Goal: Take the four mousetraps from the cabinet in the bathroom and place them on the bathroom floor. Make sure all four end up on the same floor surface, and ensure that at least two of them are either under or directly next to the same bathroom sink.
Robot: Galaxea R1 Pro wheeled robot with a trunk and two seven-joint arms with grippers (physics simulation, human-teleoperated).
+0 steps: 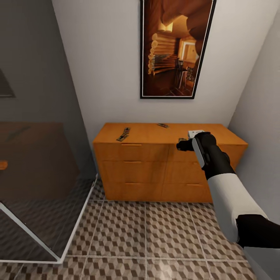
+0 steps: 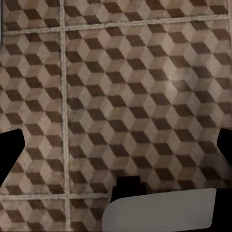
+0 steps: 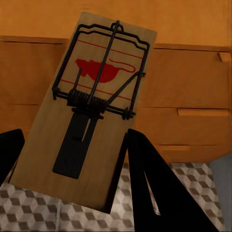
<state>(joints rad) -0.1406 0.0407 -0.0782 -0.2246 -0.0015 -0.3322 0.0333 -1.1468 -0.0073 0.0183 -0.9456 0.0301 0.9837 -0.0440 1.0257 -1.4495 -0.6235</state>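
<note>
My right gripper [image 1: 181, 146] is shut on a mousetrap [image 3: 96, 101], a wooden board with a dark wire spring and a red mouse print, held in the air in front of the cabinet's [image 1: 155, 171] upper drawers. In the right wrist view the black fingers [image 3: 154, 188] clamp the board's lower end. Two mousetraps [image 1: 123, 134] lie close together on the cabinet top at the left, and another mousetrap [image 1: 163, 125] lies near its back edge. My left gripper [image 2: 116, 150] hangs open over the cube-patterned bathroom floor [image 2: 125, 87] with nothing between its fingers. The sink is out of view.
A glass shower enclosure [image 1: 39, 186] with a white frame stands at the left. A small white object [image 1: 195, 133] sits on the cabinet top near my right wrist. A framed picture [image 1: 177, 46] hangs above. A wall [image 1: 260, 116] closes the right side. Tiled floor [image 1: 155, 241] lies before the cabinet.
</note>
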